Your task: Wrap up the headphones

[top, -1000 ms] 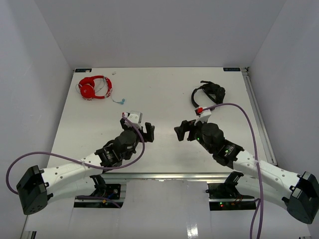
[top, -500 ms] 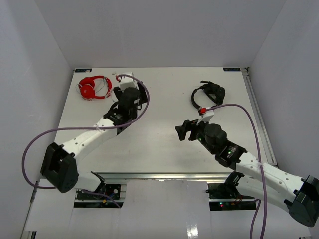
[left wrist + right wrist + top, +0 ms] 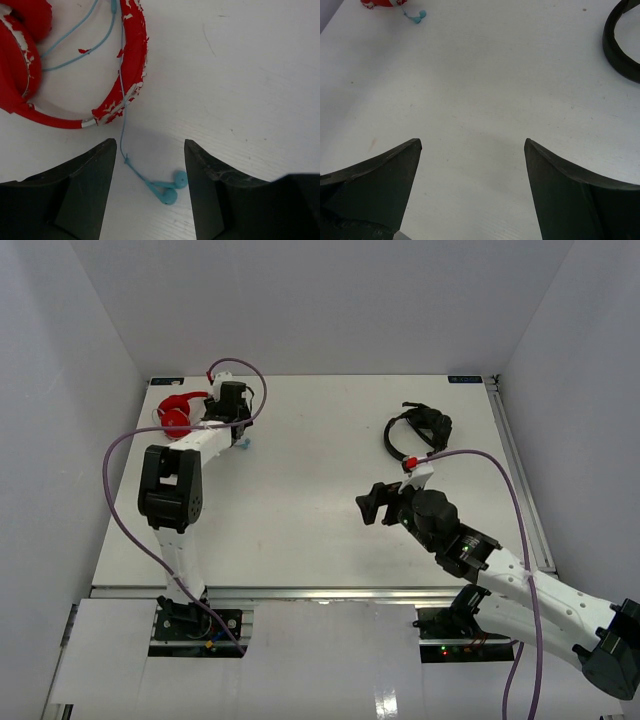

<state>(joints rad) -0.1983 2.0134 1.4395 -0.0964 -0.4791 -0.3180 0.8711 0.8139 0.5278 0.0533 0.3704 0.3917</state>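
The red headphones (image 3: 178, 416) lie flat at the table's far left corner. In the left wrist view their cracked red headband (image 3: 133, 60) and one earcup (image 3: 17, 60) fill the top left. The thin pale blue cable (image 3: 121, 115) runs down from the headband and ends in two blue earbuds (image 3: 168, 188). My left gripper (image 3: 240, 436) hovers open over the cable end, with the earbuds between its fingers (image 3: 150, 150). My right gripper (image 3: 371, 504) is open and empty over bare table (image 3: 472, 145) at centre right.
Black headphones (image 3: 420, 428) lie at the far right, and their band shows in the right wrist view (image 3: 620, 47). The red headphones and earbuds (image 3: 417, 16) show far off at that view's top left. White walls enclose the table.
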